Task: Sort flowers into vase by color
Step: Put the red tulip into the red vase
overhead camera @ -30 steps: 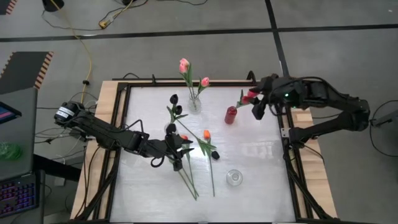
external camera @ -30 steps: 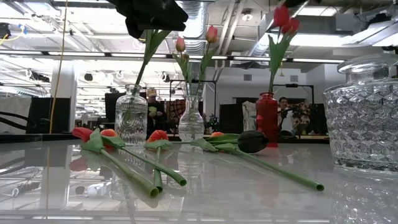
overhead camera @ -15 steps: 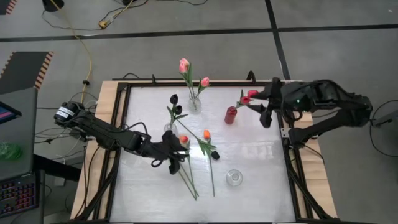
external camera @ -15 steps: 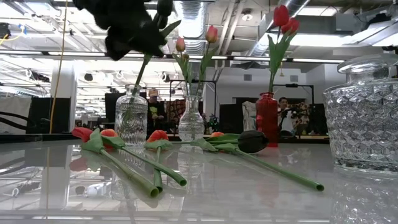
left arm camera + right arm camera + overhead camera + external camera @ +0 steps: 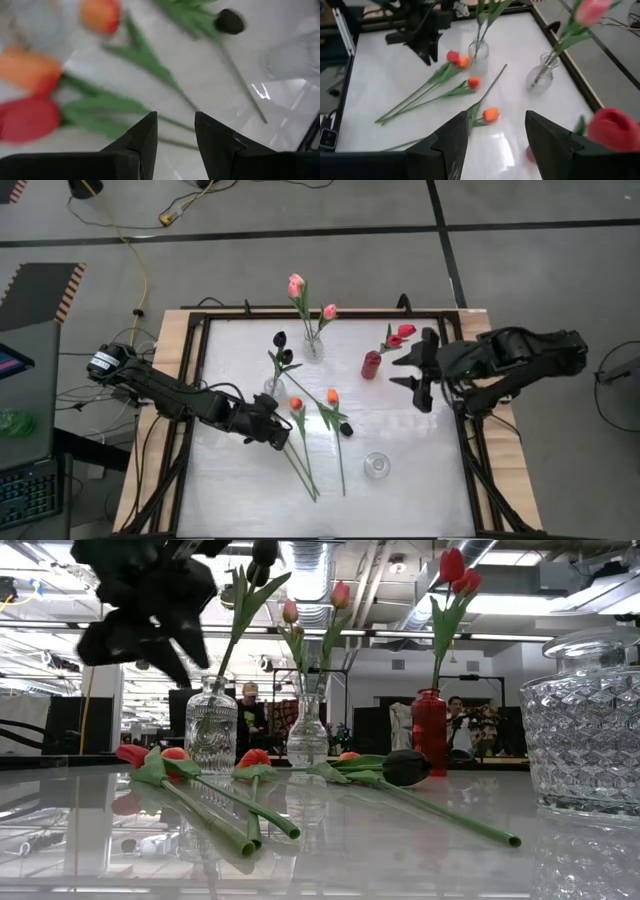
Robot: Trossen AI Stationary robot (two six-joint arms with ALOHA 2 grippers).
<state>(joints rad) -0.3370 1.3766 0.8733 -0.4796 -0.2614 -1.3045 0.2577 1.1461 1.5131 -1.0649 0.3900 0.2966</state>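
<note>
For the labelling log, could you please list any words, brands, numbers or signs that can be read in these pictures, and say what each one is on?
None can be read: no view shows legible text.
The red vase, the clear vases and the table carry no visible label.
The left gripper and right gripper show no marking.
The screen beside the table is too small to read.

Grey tiled floor (image 5: 300,240), yellow cable (image 5: 140,265) trailing across.
</note>
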